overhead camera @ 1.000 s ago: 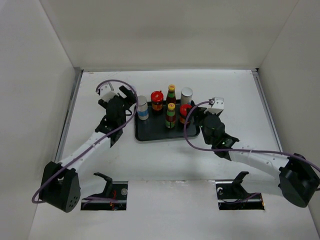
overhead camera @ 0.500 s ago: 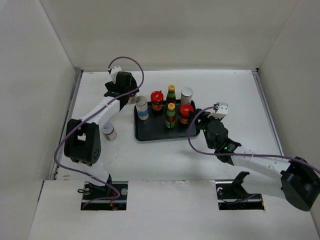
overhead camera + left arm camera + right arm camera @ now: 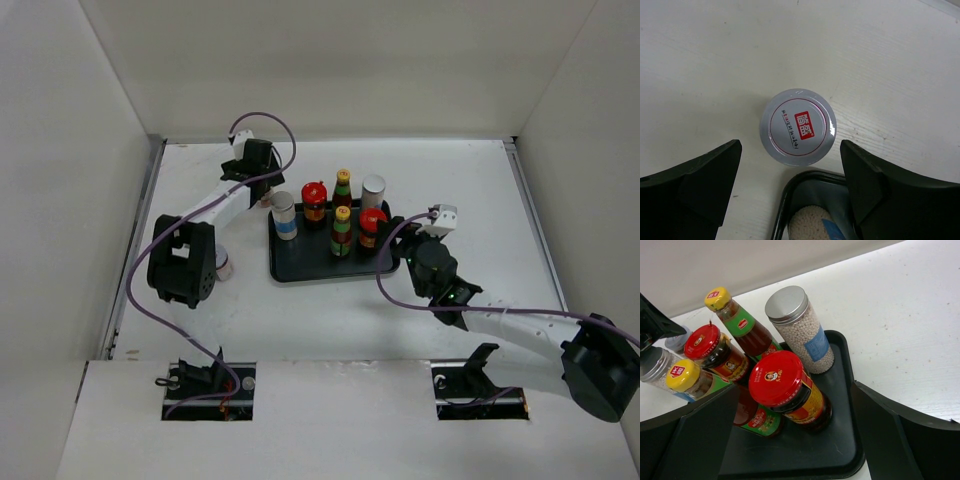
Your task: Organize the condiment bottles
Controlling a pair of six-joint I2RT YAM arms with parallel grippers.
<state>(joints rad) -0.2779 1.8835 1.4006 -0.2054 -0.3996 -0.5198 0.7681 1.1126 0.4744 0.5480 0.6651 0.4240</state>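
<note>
A black tray (image 3: 310,268) holds six condiment bottles: two silver-capped shakers (image 3: 285,214) (image 3: 373,190), two red-lidded jars (image 3: 314,199) (image 3: 372,226) and two yellow-capped sauce bottles (image 3: 343,187) (image 3: 342,229). My left gripper (image 3: 263,188) hangs open over a white-lidded jar (image 3: 798,126), which stands on the table just off the tray's far left corner (image 3: 786,195); its fingers (image 3: 700,190) straddle the jar without touching it. A second white-lidded jar (image 3: 222,266) peeks out beside the left arm's elbow. My right gripper (image 3: 795,390) is open, the near red-lidded jar (image 3: 787,387) ahead between its fingers.
White walls close in the table on the left, back and right. The left arm's folded elbow (image 3: 182,262) stands left of the tray. The right forearm (image 3: 500,322) lies across the table to the tray's right front.
The left arm folded and its gripper moved from the tray's left side to the far left corner, uncovering the jar near its elbow. The right gripper barely moved.
</note>
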